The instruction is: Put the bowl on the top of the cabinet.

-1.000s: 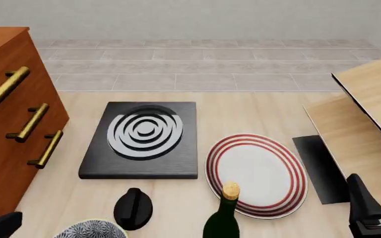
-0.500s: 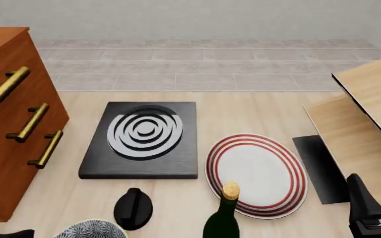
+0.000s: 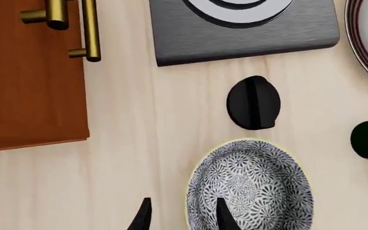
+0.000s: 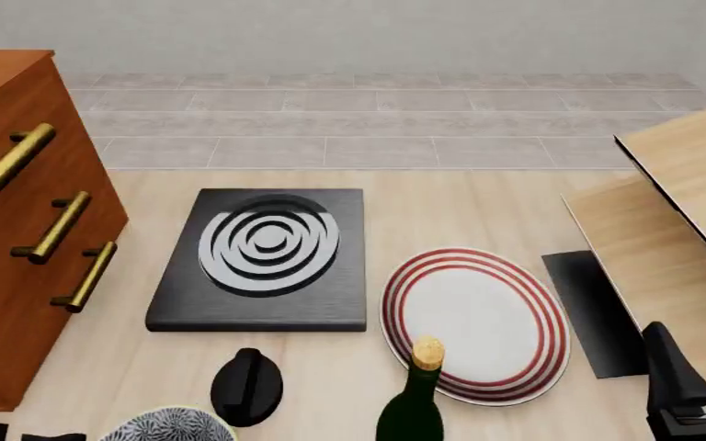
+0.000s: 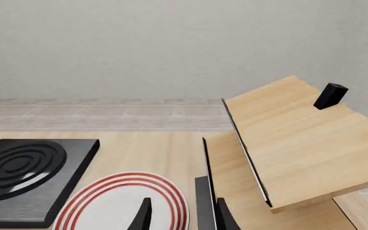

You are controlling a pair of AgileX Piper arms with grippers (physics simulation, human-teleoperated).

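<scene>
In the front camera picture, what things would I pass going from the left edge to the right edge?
cabinet → black slab with white rings → red-ringed plate → pale wood boards. The bowl, black knob and bottle overlap these along the near edge, so I left them out.

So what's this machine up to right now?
Two robot arms sit at a table. The left gripper hangs open above the rim of a patterned bowl near the table's front edge, without holding it. The bowl is meant to go on top of the wooden cabinet at the left, so that step is not yet done. The right gripper is off to the side, open and empty.
</scene>
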